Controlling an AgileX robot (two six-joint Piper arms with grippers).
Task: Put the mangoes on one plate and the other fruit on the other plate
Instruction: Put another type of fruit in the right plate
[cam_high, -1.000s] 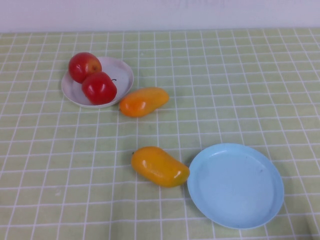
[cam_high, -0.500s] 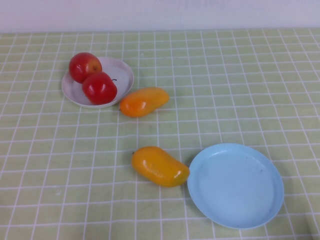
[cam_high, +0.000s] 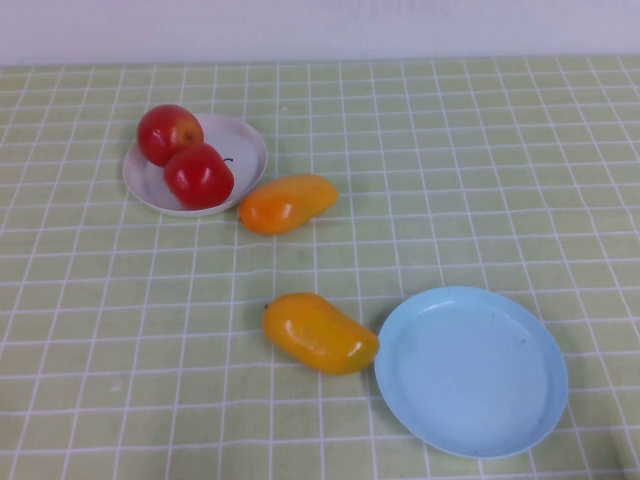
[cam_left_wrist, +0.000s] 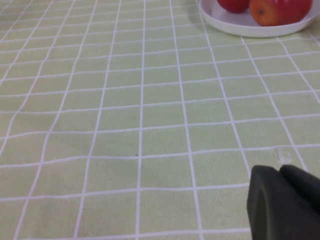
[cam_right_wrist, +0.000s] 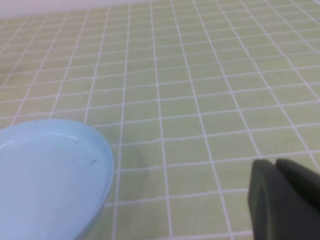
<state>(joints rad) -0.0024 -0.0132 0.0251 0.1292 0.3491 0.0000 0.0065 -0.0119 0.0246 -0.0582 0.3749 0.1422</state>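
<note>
With both red apples (cam_high: 185, 155) sorted onto the white plate (cam_high: 250, 145), two mangoes (cam_high: 320, 333) await transfer to the empty light blue plate (cam_high: 520, 420), while left gripper (cam_left_wrist: 285, 202) and right gripper (cam_right_wrist: 285, 197) appear clenched, parked low.

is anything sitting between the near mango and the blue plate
Nothing visible: the near mango lies just left of the blue plate with only tablecloth between. The left gripper and right gripper each show only in their own wrist view.
</note>
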